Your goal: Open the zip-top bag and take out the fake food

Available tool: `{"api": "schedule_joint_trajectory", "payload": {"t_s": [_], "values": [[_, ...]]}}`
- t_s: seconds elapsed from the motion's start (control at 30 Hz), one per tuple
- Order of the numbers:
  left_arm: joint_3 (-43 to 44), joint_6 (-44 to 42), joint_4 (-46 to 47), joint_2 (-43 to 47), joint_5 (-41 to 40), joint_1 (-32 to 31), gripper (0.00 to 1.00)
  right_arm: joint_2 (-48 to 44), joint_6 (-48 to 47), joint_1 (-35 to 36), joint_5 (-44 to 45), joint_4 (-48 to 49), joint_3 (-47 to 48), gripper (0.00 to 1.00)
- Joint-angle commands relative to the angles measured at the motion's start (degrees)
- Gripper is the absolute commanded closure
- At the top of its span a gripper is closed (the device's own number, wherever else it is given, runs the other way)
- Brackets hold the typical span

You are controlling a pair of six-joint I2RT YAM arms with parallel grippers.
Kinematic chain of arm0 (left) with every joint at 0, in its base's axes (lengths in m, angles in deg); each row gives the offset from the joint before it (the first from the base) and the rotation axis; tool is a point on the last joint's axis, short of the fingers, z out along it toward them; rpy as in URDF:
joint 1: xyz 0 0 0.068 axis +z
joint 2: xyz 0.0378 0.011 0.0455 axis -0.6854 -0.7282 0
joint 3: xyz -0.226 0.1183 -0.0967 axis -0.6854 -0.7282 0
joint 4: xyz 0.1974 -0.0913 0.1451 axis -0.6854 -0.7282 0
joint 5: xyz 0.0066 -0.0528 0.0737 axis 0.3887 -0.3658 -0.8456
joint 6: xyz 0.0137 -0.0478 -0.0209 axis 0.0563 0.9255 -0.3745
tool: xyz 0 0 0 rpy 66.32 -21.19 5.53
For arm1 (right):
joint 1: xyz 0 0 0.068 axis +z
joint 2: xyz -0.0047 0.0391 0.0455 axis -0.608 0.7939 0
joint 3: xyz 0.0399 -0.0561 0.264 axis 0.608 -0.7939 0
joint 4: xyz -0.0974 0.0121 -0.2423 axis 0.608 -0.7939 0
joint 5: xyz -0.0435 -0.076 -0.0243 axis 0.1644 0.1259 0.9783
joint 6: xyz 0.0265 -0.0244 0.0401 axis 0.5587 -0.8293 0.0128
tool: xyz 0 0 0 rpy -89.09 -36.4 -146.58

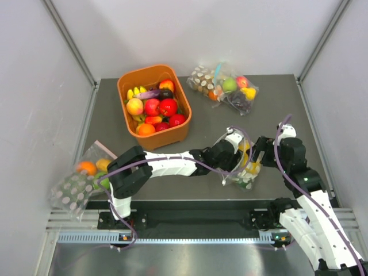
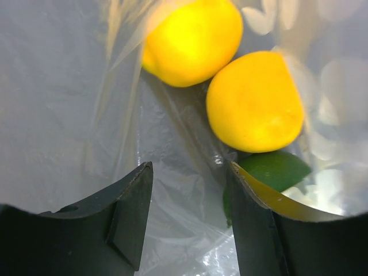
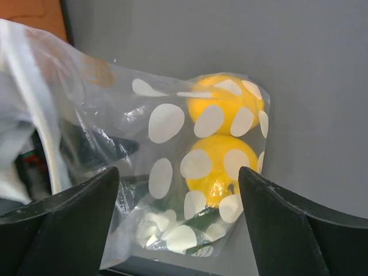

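Note:
The zip-top bag lies right of centre, between my two grippers. In the right wrist view, the bag is clear with white dots and holds two yellow fruits and a green piece. My left gripper is open, its fingers inside the bag's plastic, a little short of the yellow fruits and the green piece. My right gripper is open wide, just in front of the bag and holding nothing. From above, the left gripper and the right gripper flank the bag.
An orange basket full of toy fruit stands at the back left. A dotted bag with a green apple and grapes lies at the back right. Another dotted bag with an orange fruit hangs over the table's left edge.

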Motion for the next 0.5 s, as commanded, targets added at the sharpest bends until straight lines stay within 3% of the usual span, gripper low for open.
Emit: {"api": "schedule_joint_trajectory", "payload": {"t_s": [0.0,0.17,0.27,0.37,0.4,0.47], "values": [[-1.4,-0.8,5.1,4.1,0.7,0.2,0.41,2.3,0.9,0.2,-0.5,5.5,-0.6,0.15],[-2.5,-2.0,8.3,4.8,3.7,0.3,0.40,4.1,3.0,0.1,-5.7,10.4,-4.4,0.14],[-2.3,-2.8,10.4,3.6,6.9,0.3,0.38,5.5,3.7,0.1,-8.7,12.4,-6.1,0.20],[-2.2,-3.4,12.9,2.4,8.9,0.3,0.36,6.2,3.8,0.1,-10.2,13.7,-7.4,0.35],[-2.2,-3.4,13.6,2.3,9.1,0.3,0.36,6.2,3.9,0.1,-10.7,13.8,-7.7,0.47],[-2.3,-3.5,14.1,2.3,9.4,0.3,0.36,6.0,3.8,0.1,-10.9,14.3,-8.0,0.60]]}}
